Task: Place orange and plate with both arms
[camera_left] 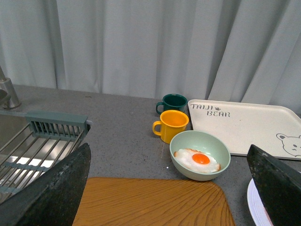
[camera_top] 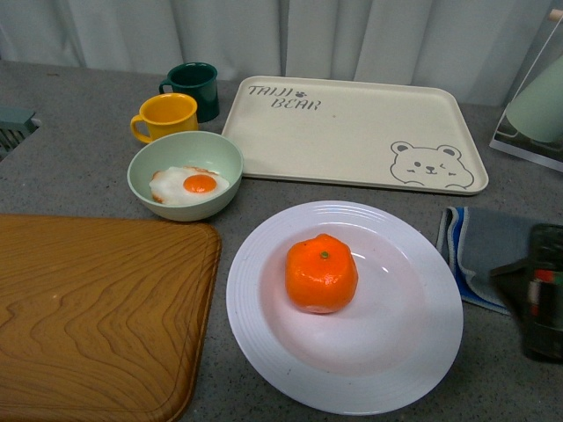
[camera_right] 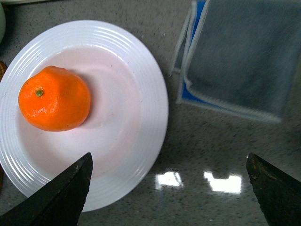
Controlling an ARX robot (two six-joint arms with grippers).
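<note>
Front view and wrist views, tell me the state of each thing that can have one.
orange: resting in the plate, stem up.
plate: lying flat, holding the orange.
pale green bowl: upright, holding a fried egg.
yellow mug: upright.
dark green mug: upright.
grey cloth: folded.
left end effector: open, holding nothing.
right end effector: open, holding nothing.

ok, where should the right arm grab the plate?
Pinch the plate by its ridged rim on the side facing the cloth, coming in from the right. That rim is bare and seems to flare upward; the orange sits mid-plate, clear of it.
</note>
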